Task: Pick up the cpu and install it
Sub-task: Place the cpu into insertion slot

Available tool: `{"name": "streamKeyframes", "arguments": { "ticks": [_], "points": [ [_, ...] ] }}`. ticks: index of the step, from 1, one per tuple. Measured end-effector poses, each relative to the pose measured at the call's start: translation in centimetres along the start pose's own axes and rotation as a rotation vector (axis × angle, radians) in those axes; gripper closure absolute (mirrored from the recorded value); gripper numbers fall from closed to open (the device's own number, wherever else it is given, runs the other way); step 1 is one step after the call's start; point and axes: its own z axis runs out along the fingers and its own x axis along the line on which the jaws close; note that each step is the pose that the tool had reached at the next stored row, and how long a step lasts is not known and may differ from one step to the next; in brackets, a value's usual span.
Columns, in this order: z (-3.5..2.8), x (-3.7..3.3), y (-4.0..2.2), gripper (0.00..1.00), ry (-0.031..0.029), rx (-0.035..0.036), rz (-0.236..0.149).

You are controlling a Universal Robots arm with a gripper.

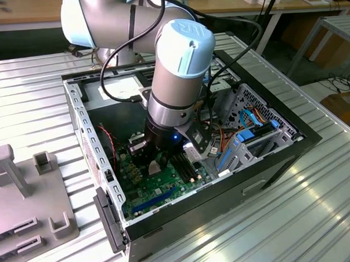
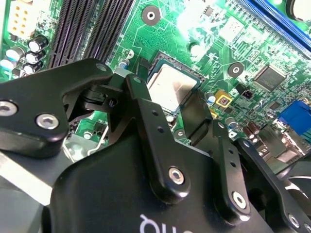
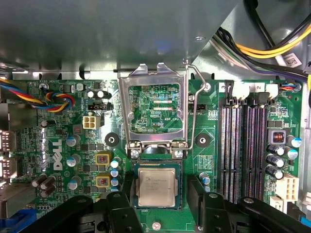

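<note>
Black matte gripper (image 3: 159, 190) open, straddling the cpu (image 3: 155, 187)
Flat square silver-grey chip lies on the green motherboard (image 3: 63, 141); hinged steel frame (image 3: 153, 80) stands raised beside it.

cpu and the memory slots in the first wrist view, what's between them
In the first wrist view a black gripper finger stands between the cpu and the memory slots, over green board with capacitors.

**Robot arm reaches into an open computer case**

A robot arm (image 1: 175, 79) bends down into an open computer case (image 1: 269, 161) lying on the ribbed metal desk (image 1: 318, 217). Its gripper (image 1: 154, 164) hangs close over the green motherboard (image 1: 140, 190). Blue drive brackets (image 1: 245, 142) sit inside the case at the exterior view's right. A grey slotted fixture (image 1: 27, 201) rests on the desk at the exterior view's left.
</note>
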Motion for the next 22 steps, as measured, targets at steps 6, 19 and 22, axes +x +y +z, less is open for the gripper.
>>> {"name": "streamKeyframes", "arguments": {
  "ticks": [6,19,22],
  "points": [
    [-0.58,0.03,-0.01,0.46,0.0001,-0.0001,0.0],
    [-1.75,0.08,-0.02,0.89,0.0018,0.0,0.0],
    [-1.75,0.08,-0.02,0.89,0.0018,-0.0001,0.0]
  ]
}}
